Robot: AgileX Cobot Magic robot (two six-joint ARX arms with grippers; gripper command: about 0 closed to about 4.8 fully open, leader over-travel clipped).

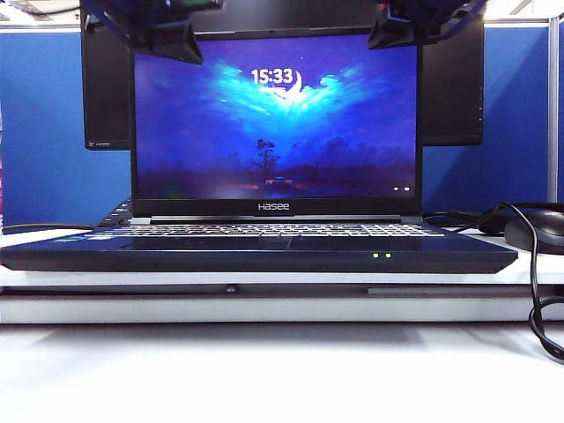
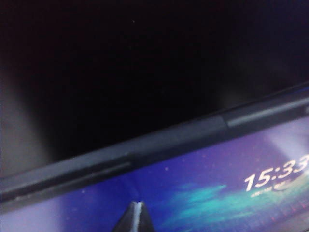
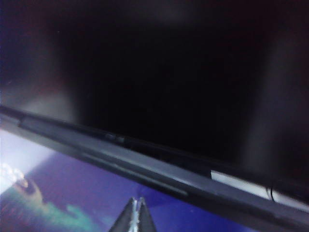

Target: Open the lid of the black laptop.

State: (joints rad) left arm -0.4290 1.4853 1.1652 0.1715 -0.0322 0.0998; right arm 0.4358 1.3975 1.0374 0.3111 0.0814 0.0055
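Note:
The black laptop (image 1: 264,251) sits facing the exterior camera on a white platform. Its lid (image 1: 275,123) stands upright and the screen is lit with a blue wallpaper and a clock. My left gripper (image 1: 176,40) hangs at the lid's upper left corner and my right gripper (image 1: 398,33) at the upper right corner. In the left wrist view the left gripper (image 2: 138,205) is shut, its tips pressed together in front of the screen just below the lid's top edge (image 2: 169,145). The right gripper (image 3: 138,200) is likewise shut before the screen, near the lid's top edge (image 3: 145,166).
A larger black monitor (image 1: 454,88) stands close behind the lid. A black mouse (image 1: 539,229) and its cable (image 1: 533,291) lie at the right. The white platform (image 1: 264,304) has a step at its front. A blue partition backs the scene.

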